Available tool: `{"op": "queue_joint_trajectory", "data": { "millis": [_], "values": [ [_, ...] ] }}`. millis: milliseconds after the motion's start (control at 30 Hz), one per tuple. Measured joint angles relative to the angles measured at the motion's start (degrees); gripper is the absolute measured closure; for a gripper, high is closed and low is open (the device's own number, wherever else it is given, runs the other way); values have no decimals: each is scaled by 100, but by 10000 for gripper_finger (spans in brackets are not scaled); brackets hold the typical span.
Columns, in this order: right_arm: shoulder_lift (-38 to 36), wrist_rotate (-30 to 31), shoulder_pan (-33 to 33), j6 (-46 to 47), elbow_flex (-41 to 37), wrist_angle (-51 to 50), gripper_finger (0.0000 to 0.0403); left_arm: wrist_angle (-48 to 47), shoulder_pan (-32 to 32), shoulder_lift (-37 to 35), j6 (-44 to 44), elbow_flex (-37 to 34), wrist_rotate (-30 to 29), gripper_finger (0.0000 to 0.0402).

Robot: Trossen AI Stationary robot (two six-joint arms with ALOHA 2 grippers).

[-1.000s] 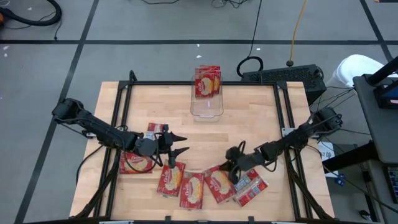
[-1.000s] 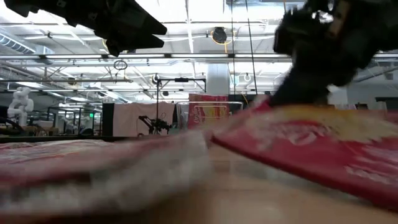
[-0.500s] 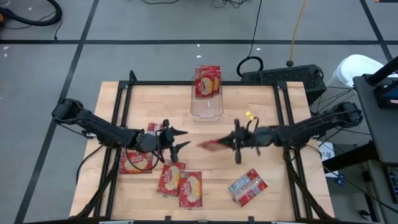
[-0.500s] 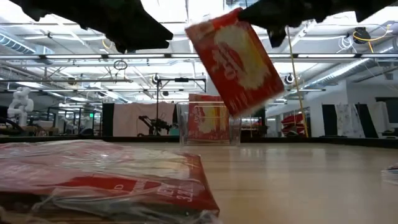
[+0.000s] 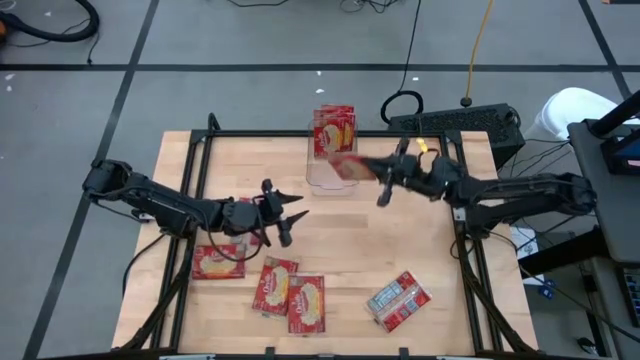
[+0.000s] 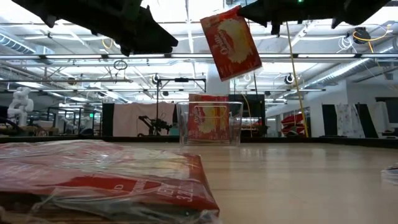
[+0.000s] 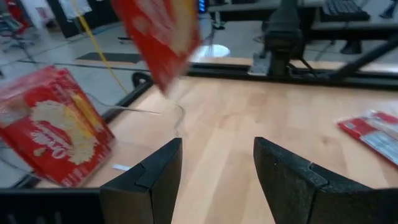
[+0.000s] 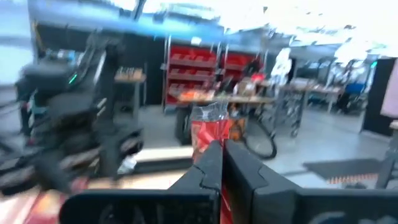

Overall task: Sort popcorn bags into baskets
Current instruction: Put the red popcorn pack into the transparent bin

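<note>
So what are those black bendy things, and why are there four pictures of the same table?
Those are two robot arms, each ending in a two-finger pincher called a gripper. One camera looks down from above, one sits low at table height, and one rides on each arm's wrist.

The right gripper is shut on a red popcorn bag and holds it in the air by the clear basket. The basket stands at the table's far edge and already has bags in it.

The left gripper is open and empty, above the table's left half. More bags lie flat on the wood near the front, and one lies alone on the right.
</note>
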Motion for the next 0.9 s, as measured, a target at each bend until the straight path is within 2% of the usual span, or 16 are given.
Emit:
{"op": "queue_joint_trajectory", "data": {
  "millis": [267,500,700,900],
  "values": [
    [382,-1118,-1170,434,2,1100,403,-136,-9,-1,-53,0,251,199],
    [1145,-2023,-2034,1120,96,2124,403,-100,6,-2,-63,0,252,199],
    [1941,-2337,-2386,1276,395,2313,403,-99,24,-2,-68,0,254,199],
    [2717,-2335,-2504,1391,647,2644,403,-133,24,-2,-63,0,254,199]
  ]
}}
